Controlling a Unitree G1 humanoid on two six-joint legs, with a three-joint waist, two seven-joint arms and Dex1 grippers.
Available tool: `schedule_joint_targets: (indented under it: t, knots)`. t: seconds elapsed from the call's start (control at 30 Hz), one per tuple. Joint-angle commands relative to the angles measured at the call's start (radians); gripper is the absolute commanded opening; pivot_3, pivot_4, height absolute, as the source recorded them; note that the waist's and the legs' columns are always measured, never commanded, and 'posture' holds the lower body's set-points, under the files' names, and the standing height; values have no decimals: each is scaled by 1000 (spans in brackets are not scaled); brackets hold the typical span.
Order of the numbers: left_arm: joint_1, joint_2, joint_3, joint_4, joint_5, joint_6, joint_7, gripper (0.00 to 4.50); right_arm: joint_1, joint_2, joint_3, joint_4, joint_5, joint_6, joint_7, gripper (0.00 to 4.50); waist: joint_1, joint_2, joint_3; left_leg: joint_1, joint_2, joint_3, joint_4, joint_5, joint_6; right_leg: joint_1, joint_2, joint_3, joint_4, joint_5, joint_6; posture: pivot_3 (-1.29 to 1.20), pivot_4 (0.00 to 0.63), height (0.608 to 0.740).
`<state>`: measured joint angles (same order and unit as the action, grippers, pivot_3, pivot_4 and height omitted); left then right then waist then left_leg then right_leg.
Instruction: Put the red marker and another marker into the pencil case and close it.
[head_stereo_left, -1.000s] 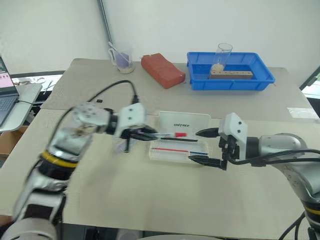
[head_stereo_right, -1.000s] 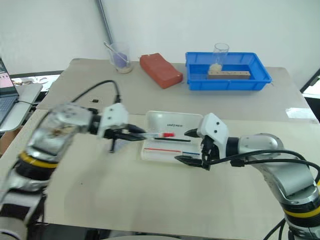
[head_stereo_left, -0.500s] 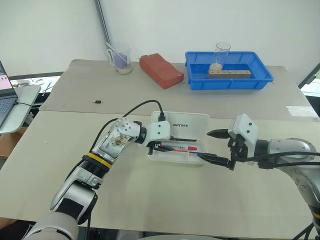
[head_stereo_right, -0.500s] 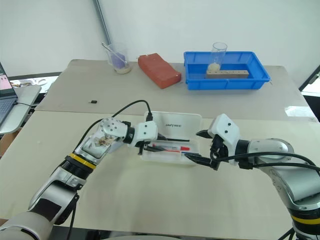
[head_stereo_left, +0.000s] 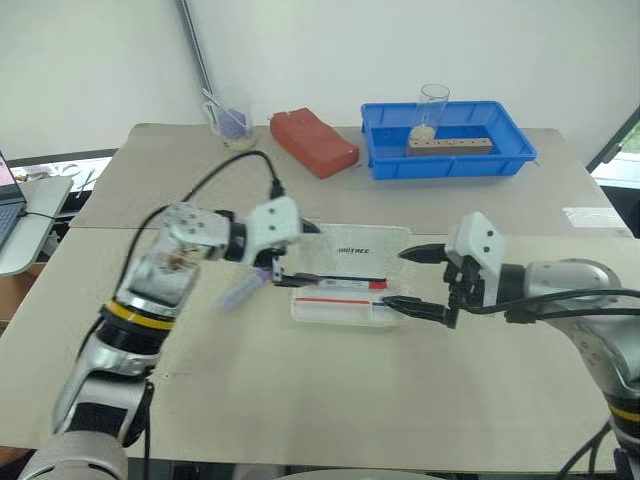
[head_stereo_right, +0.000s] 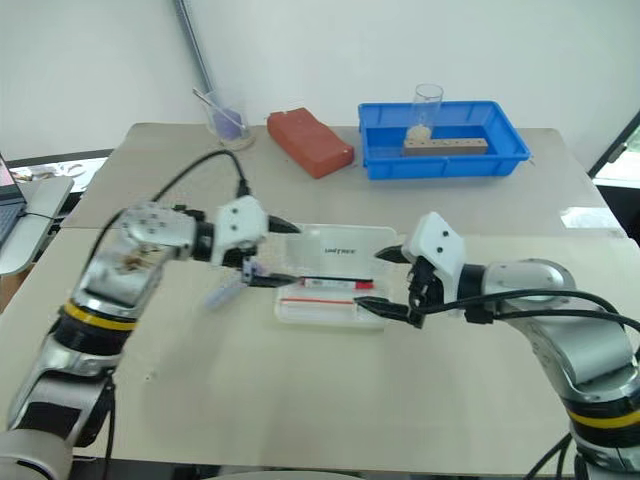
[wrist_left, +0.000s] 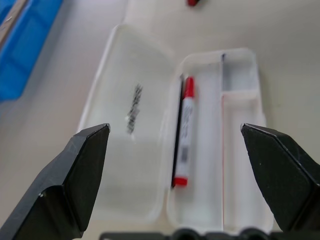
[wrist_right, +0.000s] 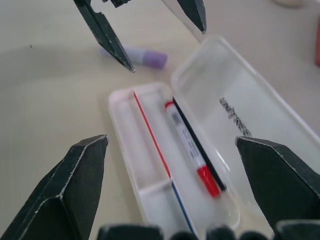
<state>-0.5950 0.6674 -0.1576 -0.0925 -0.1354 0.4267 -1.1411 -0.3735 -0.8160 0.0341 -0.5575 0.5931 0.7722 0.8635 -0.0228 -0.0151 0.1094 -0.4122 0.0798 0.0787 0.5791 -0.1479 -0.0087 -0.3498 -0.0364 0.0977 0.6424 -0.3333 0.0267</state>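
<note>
**A:** So, what has changed in the last moment?

**B:** The left pincer (head_stereo_left: 285, 252) was closed on the red marker (wrist_left: 183, 131) a second ago. Now its fingers stand wide apart and empty, and the marker lies inside the pencil case (head_stereo_left: 345, 298), in the long compartment next to the hinge, beside a thin black stick. The left pincer has drawn back off the case toward the robot's left, and sits just past the case's near end.

**A:** And the right pincer?

**B:** The right pincer (head_stereo_left: 412, 278) is wide as well, holding nothing. It hovers at the opposite end of the case, one finger over the lid's edge and one low near the tray's corner.

**A:** Where is the other marker?

**B:** The purple-capped marker (wrist_right: 141, 56) lies on the tabletop (head_stereo_left: 300, 400), outside the case, just below and beside the left pincer's fingertips. It is not touching the case.

**A:** Is the case open?

**B:** Yes. The lid (wrist_left: 131, 125) lies flat, lettering up, away from the robot. A thinner red stick rests along the divider of the tray.

**A:** What does that mean for the task?

**B:** I judge the first marker done. The purple-capped one comes next, likely for the left pincer, then closing the lid.
</note>
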Motion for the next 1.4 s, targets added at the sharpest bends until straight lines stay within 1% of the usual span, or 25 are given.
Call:
schedule_joint_targets:
  t: [0.03,0.1,0.17,0.3,0.4,0.5,0.53,0.57,0.6,0.67,0.7,0.8,0.93,1.03,1.1,1.2,1.27,1.4]
  knots:
    - [100,36,112,-37,-1,66,117,4474,-105,60,49,-27,46,23,4,4500,2,1,-1,0,0,0,0,0,0,0,0,0,1,0,0,0,150,740]
    - [175,43,142,-51,-5,92,160,4474,-149,90,74,-25,59,34,9,4500,6,-1,0,0,1,0,0,0,0,-1,0,0,1,0,0,0,150,740]
    - [244,22,155,-42,-2,111,219,4474,-195,118,95,-12,65,40,13,4500,14,-2,0,0,1,0,0,0,0,0,0,-1,0,0,0,0,150,740]
    - [309,-4,155,-11,0,113,285,4474,-239,140,118,10,57,36,20,4500,34,-3,0,0,0,1,2,0,0,-3,-4,-3,-1,0,-1,0,150,740]
    - [345,-24,147,14,-15,116,299,4474,-260,150,132,27,48,26,27,4500,32,-3,0,0,0,3,1,0,0,-3,-5,-3,-1,0,-1,0,150,740]
    - [348,-18,140,36,-12,96,294,3644,-255,143,135,33,40,16,34,4500,31,-4,0,0,1,3,0,0,0,-3,-4,-3,0,0,-3,0,150,740]
    - [348,-15,139,40,-12,95,291,3234,-248,139,135,33,35,12,38,4500,30,-4,0,-1,1,3,-1,0,0,-2,-4,-3,1,0,-3,0,150,740]
    - [347,-13,139,42,-14,97,289,2695,-240,134,134,33,30,7,41,4500,30,-4,0,-1,1,3,-1,0,0,-2,-4,-3,1,0,-3,0,150,740]
    - [346,-9,139,45,-15,96,286,2272,-234,131,131,33,27,6,43,4500,29,-4,0,-1,1,3,-1,0,0,-2,-4,-3,1,0,-3,0,150,740]
    - [345,-4,140,51,-16,93,281,1224,-227,129,125,31,24,6,41,4500,26,-4,0,-1,1,3,-1,0,0,-2,-4,-3,1,0,-3,0,150,740]
    - [344,-1,139,56,-16,89,278,911,-225,130,120,31,24,8,40,4500,25,-4,0,-1,1,3,-2,0,0,-2,-4,-3,1,0,-3,0,150,740]
    - [333,9,140,67,-17,78,268,934,-220,128,109,29,25,14,36,4500,22,-4,0,-1,1,3,-2,0,0,-2,-4,-3,1,0,-3,0,150,740]
    - [268,39,165,32,-55,72,222,934,-206,109,87,24,31,25,37,4500,21,-4,0,-1,1,3,-2,0,0,-2,-4,-3,1,0,-3,0,150,740]
    - [213,103,167,-53,-122,79,104,934,-178,74,57,15,42,39,41,4500,22,-4,0,-2,1,3,-2,0,0,-2,-4,-3,0,0,-3,0,150,740]
    - [184,163,138,-110,-145,73,14,934,-136,34,34,8,35,35,53,4500,21,-5,0,-2,1,3,-3,0,0,-2,-4,-3,-1,0,-3,0,150,740]
    - [147,211,85,-172,-165,70,-76,934,-70,-17,11,-2,20,19,67,4500,19,-3,-1,-2,0,4,-4,0,0,-2,-4,-2,-2,0,-3,0,150,740]
    - [98,187,15,-199,-151,45,-105,934,-24,-40,-13,-9,25,22,62,4500,20,-3,-1,-1,0,4,-4,0,0,-2,-4,-2,-2,0,-3,0,150,740]
    - [23,79,-138,-161,-62,-39,-95,934,47,-71,-34,-7,1,3,52,4500,26,-4,-1,-1,-1,3,-2,0,0,-1,-4,-2,-2,0,-3,0,150,740]
